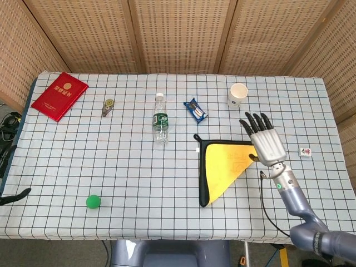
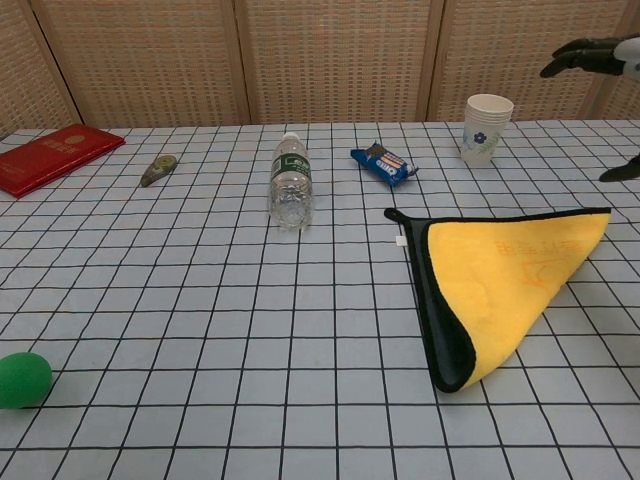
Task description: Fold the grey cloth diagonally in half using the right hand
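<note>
The cloth (image 1: 228, 167) lies on the checked table folded into a triangle, its yellow side up and a dark grey border along the left fold. In the chest view the cloth (image 2: 500, 275) sits at the right, one corner pointing to the table's right edge. My right hand (image 1: 266, 143) hovers just right of the cloth, fingers spread and holding nothing. Only the dark fingertips (image 2: 590, 55) show at the chest view's top right corner. Of my left hand (image 1: 14, 196) only a dark sliver shows at the left edge, over the table's edge.
A water bottle (image 1: 160, 119) lies left of the cloth, with a blue snack packet (image 1: 195, 110) and a paper cup (image 1: 238, 94) behind it. A mahjong tile (image 1: 305, 151) sits to the right. A red booklet (image 1: 59, 95) and a green ball (image 1: 93, 201) are far left.
</note>
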Robot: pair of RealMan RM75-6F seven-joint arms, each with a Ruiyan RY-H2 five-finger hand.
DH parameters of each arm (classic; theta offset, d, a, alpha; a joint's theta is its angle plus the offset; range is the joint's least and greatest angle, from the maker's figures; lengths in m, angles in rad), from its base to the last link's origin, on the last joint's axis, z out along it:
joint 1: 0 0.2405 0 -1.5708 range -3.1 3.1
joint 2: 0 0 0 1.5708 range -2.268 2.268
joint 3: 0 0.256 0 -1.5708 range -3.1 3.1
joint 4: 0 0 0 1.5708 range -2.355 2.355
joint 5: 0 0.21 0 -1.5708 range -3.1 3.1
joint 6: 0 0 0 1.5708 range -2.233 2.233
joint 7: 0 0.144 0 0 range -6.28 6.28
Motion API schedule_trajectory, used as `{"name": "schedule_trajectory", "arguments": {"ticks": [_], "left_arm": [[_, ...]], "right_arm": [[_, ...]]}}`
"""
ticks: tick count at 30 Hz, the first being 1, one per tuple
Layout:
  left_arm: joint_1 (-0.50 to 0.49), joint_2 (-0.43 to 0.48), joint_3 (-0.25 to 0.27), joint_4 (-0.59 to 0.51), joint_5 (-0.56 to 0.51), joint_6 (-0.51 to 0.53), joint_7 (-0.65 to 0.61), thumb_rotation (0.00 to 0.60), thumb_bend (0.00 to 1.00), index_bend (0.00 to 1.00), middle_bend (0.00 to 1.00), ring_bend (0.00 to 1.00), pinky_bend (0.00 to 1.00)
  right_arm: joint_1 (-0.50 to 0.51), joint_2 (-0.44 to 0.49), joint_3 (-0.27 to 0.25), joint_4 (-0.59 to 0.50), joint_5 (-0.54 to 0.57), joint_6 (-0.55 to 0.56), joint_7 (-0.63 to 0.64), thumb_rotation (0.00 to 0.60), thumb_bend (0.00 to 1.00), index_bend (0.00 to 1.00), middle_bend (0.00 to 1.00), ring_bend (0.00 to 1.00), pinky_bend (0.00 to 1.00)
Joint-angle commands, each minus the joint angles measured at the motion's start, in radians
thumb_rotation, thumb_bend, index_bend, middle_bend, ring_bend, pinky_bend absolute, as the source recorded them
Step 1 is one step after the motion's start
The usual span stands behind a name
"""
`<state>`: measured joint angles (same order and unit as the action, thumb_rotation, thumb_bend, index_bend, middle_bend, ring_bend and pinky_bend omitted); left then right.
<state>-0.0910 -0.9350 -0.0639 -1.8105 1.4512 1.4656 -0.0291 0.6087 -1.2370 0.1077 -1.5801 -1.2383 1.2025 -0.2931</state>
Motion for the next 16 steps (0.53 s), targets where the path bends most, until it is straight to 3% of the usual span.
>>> {"name": "schedule_trajectory", "arguments": {"ticks": [1,9,16], "left_arm": [[0.004,-0.004,0.006,-0.002,0.010,0.006,0.010,0.600,0.00,0.00,0.00,0.00,0.00],[0.013,-0.017,0.018,-0.005,0.033,0.023,0.037,0.600,0.00,0.00,0.00,0.00,0.00],[0.019,-0.023,0.024,-0.002,0.036,0.028,0.046,0.600,0.00,0.00,0.00,0.00,0.00]], "right_arm": [[-0.115,0.069,-0.069,-0.055,-0.121,0.127,0.128,0.600,0.00,0.14,0.03,0.00,0.00],[-0.282,0.109,-0.139,-0.067,-0.218,0.299,0.258,0.600,0.00,0.09,0.00,0.00,0.00],[-0.378,0.116,-0.157,-0.053,-0.246,0.392,0.283,0.600,0.00,0.08,0.00,0.00,0.00]]}}
